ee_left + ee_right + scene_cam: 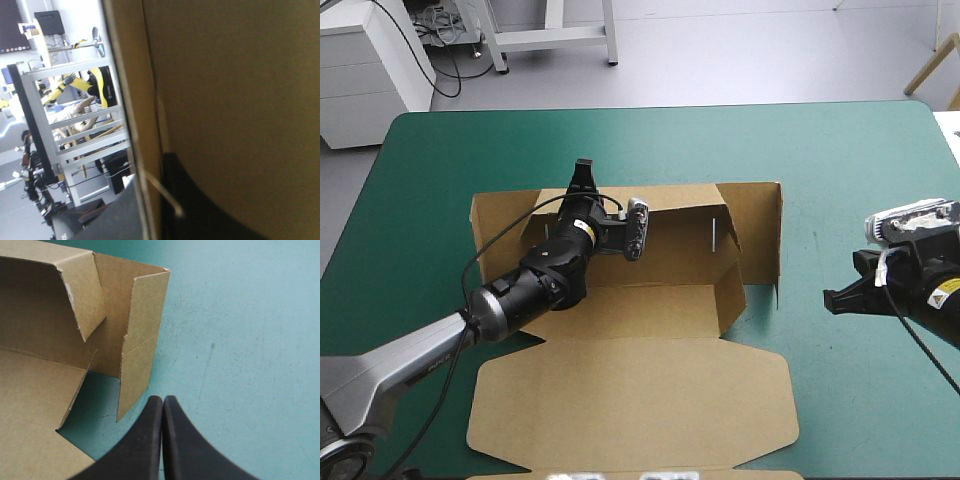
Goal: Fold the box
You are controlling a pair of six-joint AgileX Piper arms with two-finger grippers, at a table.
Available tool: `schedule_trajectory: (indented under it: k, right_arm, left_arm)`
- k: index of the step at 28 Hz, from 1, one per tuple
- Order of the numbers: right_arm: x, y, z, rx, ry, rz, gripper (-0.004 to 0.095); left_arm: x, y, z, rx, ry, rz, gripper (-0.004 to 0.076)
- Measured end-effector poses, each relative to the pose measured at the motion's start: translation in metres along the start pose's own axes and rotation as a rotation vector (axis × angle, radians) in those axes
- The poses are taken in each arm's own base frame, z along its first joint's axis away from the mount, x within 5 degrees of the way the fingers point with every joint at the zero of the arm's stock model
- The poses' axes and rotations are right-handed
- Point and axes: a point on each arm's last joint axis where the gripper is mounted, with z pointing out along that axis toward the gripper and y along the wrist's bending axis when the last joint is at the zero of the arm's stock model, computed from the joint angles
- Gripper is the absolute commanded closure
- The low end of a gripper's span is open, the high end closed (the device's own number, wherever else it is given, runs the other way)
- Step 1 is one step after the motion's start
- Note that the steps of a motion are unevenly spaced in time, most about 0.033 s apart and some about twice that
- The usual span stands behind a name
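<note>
Brown box [650, 300] sits mid-table, lid flat nearward; left gripper [582, 178] pinches its raised far wall [515, 215]; right gripper [835, 298], fingers pressed together, hovers beside the right wall [760, 235]; wall-raising seems underway; next likely means tucking end flaps.

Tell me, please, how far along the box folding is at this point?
Done: on the box, the back wall and right wall stand raised. In hand: the left tool is at the back wall's top edge, apparently shut on it; the right tool hangs shut over the table, off the box. Left: the flap by the right wall is untucked, and the lid lies flat.
</note>
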Motion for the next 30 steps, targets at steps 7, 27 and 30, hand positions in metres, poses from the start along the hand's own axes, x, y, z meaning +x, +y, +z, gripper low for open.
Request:
schedule_trajectory:
  k: [7, 27, 30]
  right_arm:
    - [-0.002, 0.000, 0.000, 0.005, -0.022, 0.000, 0.0926]
    - [-0.007, -0.002, 0.005, 0.013, -0.059, 0.002, 0.0850]
    - [-0.010, -0.003, 0.009, 0.011, -0.048, 0.003, 0.0714]
  left_arm:
    - [-0.013, -0.020, -0.011, -0.128, 0.039, 0.002, 0.0734]
    - [0.015, -0.020, -0.048, -0.268, 0.021, -0.161, 0.0734]
    - [0.016, -0.026, -0.047, -0.254, 0.023, -0.149, 0.0734]
